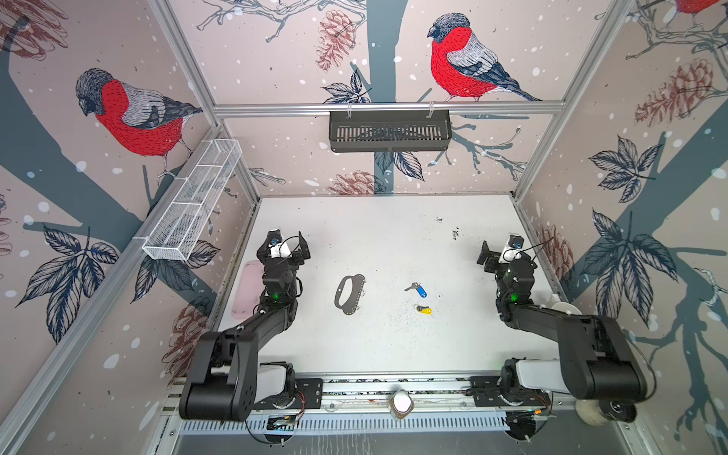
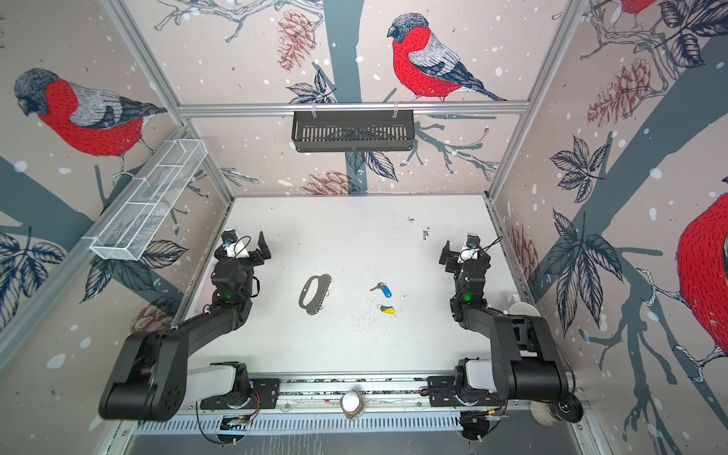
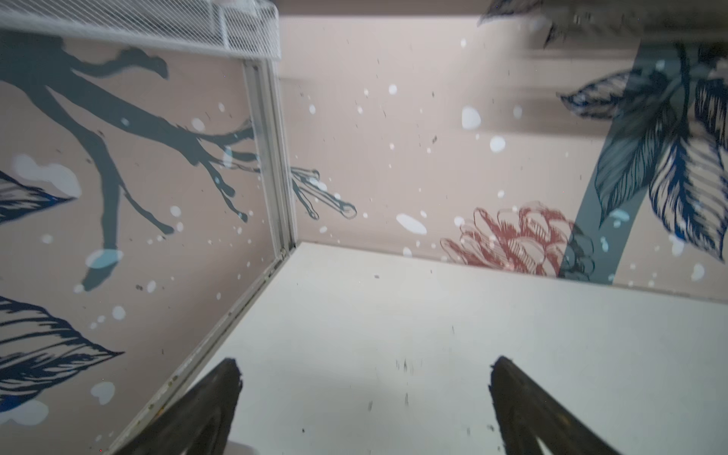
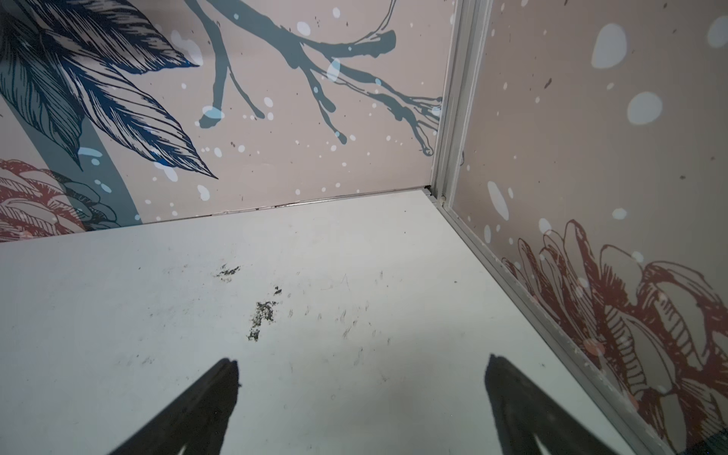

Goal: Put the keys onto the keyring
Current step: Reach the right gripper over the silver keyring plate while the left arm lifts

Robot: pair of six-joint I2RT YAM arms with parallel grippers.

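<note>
The left gripper point(image 3: 366, 362) has its fingers wide apart over the bare white table point(image 1: 394, 244), holding nothing; so does the right gripper point(image 4: 362, 360). Nearer the front than the left fingers, toward the middle, lies the keyring point(image 1: 357, 295). The blue-tagged key point(image 1: 420, 291) and the yellow-tagged key point(image 1: 424, 311) lie between it and the right fingers.

I can read no text, label, brand, number or sign in any of my views. In a top view the blue tag point(image 1: 421, 292) and the yellow tag point(image 1: 426, 311), right of centre, are too small to show any writing. The walls point(image 1: 275, 59) bear only printed pictures, no lettering.
</note>
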